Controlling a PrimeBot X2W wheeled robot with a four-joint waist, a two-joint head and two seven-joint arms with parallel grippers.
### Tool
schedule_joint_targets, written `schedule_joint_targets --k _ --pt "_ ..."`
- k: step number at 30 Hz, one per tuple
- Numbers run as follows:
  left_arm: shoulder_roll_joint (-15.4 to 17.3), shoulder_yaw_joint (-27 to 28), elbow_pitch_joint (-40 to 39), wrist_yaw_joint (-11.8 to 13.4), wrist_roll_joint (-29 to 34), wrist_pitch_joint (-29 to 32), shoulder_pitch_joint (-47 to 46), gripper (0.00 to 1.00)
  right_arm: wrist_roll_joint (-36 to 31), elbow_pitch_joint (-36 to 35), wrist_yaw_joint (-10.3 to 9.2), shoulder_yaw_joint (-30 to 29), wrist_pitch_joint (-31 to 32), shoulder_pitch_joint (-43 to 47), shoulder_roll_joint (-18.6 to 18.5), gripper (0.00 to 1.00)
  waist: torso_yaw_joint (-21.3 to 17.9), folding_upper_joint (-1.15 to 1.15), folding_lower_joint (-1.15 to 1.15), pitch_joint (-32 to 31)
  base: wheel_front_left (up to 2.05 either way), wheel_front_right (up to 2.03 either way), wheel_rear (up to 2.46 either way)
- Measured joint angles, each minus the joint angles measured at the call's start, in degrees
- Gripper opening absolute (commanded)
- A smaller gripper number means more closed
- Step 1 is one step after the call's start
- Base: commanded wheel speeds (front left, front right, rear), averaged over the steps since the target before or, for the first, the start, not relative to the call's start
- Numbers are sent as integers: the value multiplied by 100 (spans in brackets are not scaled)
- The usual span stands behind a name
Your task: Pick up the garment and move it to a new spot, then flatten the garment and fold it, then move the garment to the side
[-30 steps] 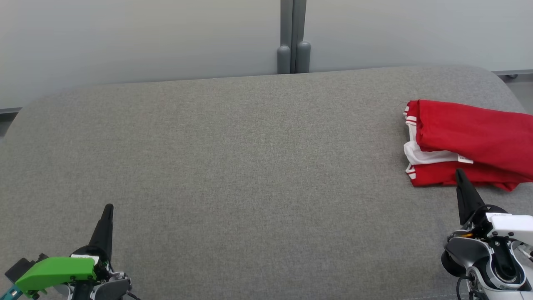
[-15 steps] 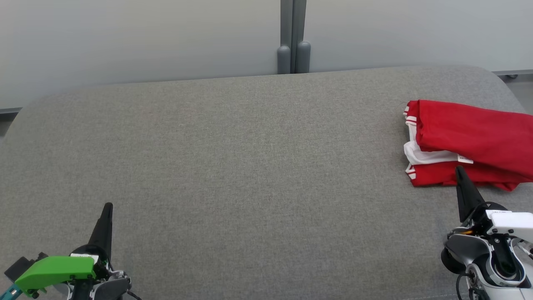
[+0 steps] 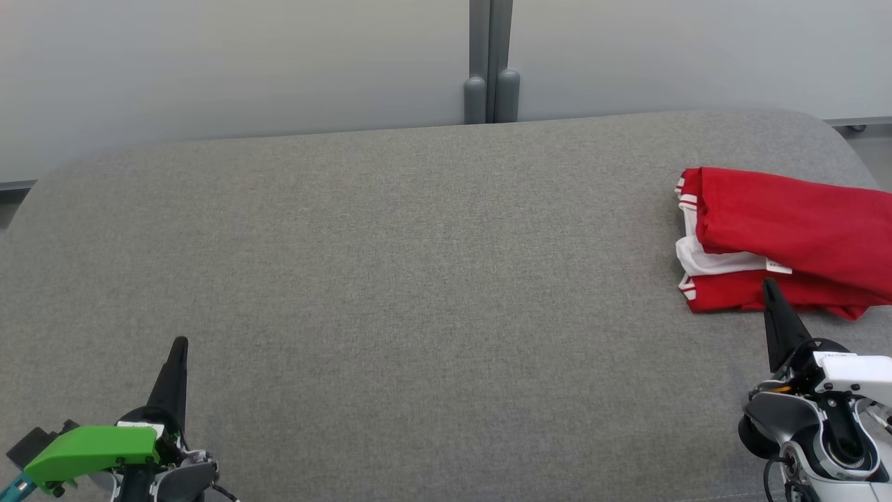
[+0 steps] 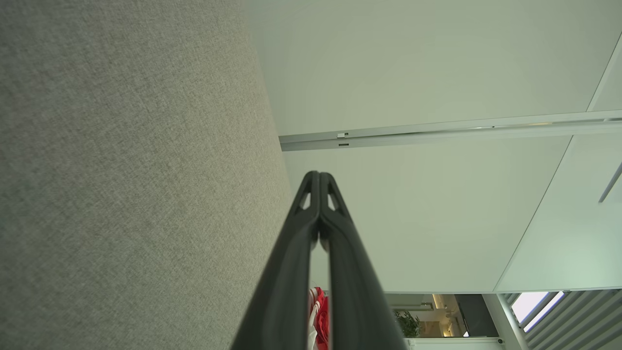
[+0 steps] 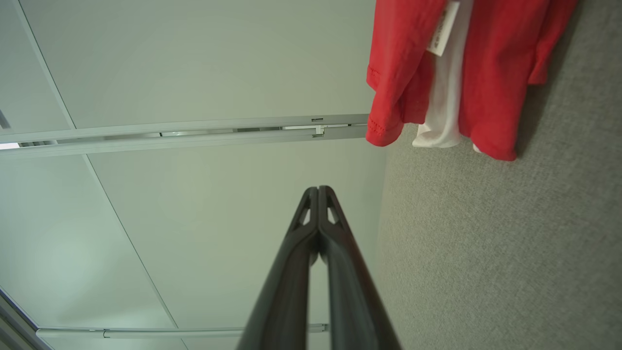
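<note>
Fingers (image 3: 171, 383) pressed together on left gripper (image 3: 180, 345) & right gripper (image 3: 769, 286), both empty. Garment (image 3: 794, 216): soft, light, floppy; prob. pinch folded near edge.

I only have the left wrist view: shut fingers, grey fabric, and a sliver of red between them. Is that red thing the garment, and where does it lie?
Observer: Yes. The garment lies folded at the right edge of the grey surface, running out of the head view.
Operator: Is the right gripper holding it?
Observer: No. The right gripper is shut on nothing; in its own wrist view its tips stand apart from the cloth.
Operator: And where is my left gripper relative to the garment?
Observer: The left gripper is over the near left part of the surface, on the opposite side from the garment.
</note>
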Motion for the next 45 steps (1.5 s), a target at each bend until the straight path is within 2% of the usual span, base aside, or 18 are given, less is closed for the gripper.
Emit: schedule_joint_targets --k 45 --pt "-7 38 81 -26 0 27 -2 0 -2 49 2 -24 11 -7 11 0 0 0 0 -2 0 0 0"
